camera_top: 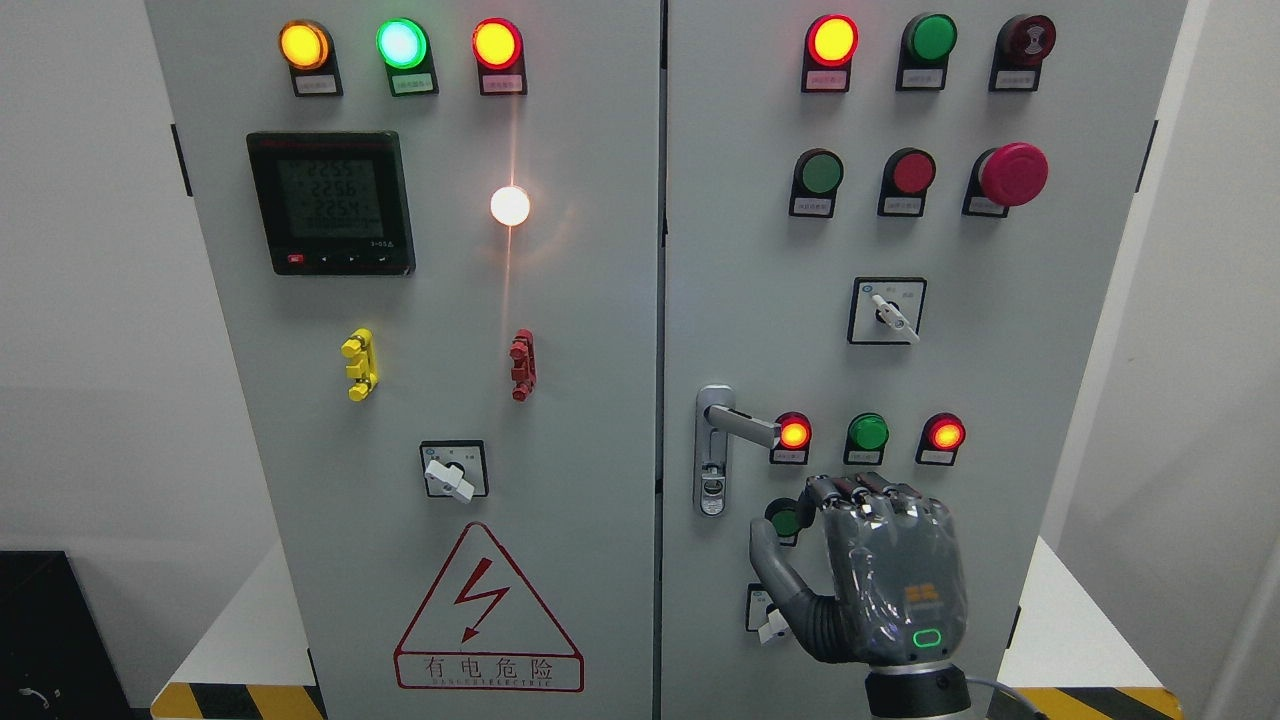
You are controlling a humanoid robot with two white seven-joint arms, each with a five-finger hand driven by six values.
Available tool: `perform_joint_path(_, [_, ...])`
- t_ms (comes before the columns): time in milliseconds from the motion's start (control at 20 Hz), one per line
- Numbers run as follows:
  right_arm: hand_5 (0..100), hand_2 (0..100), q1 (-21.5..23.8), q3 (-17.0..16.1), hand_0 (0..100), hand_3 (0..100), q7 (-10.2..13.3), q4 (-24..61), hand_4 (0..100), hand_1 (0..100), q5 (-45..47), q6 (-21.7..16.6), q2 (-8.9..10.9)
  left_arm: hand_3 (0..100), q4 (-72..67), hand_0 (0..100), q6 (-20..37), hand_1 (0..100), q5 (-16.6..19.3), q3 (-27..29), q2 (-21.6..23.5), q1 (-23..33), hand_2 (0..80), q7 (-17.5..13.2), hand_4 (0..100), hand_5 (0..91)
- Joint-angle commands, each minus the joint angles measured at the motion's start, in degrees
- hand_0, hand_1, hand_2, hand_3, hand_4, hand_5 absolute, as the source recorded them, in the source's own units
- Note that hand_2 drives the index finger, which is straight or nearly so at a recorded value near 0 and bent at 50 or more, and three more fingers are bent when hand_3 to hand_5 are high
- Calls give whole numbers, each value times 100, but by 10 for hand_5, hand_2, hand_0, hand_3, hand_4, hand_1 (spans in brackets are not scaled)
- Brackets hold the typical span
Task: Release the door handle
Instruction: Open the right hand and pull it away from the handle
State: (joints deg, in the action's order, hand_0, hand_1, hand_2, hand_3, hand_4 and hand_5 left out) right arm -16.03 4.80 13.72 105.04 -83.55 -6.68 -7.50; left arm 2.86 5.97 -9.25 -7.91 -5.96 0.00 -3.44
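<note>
Above the right hand's curled fingers: door handle.

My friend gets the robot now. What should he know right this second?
Right hand: below the door handle, not touching it, fingers curled, holding nothing, in front of the right door's lower buttons.
Left hand: not in view.
Door handle: on the right door near the middle seam, lever pointing right toward a lit red lamp. Both cabinet doors look closed.
Done: the handle is free of the hand.
Left: probably just pulling the arm back from the panel, staying clear of the buttons.
</note>
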Motion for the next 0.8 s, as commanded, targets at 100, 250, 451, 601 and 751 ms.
perform_joint_path(100, [551,355,363,-1006,479,572,52,306,602,320,251,-632,12,0,4,120,1,556,2,0,-2,53,0,1,0,0])
perform_joint_path(250, [550,306,434,-1384,475,500,43,342,563,313,409,-1036,12,0,-5,120,1,556,2,0,-2,53,0,1,0,0])
perform_joint_path(451, [495,226,443,-1833,475,383,-18,412,476,298,620,-1626,12,0,4,120,1,556,2,0,-2,53,0,1,0,0])
perform_joint_path(601, [384,154,434,-1869,478,285,-123,561,354,271,708,-1653,21,0,4,120,1,556,2,0,7,53,0,1,0,0])
perform_joint_path(751, [298,109,443,-1869,483,223,-325,614,286,241,1181,-1810,29,0,4,120,1,556,2,0,-2,53,0,1,0,0])
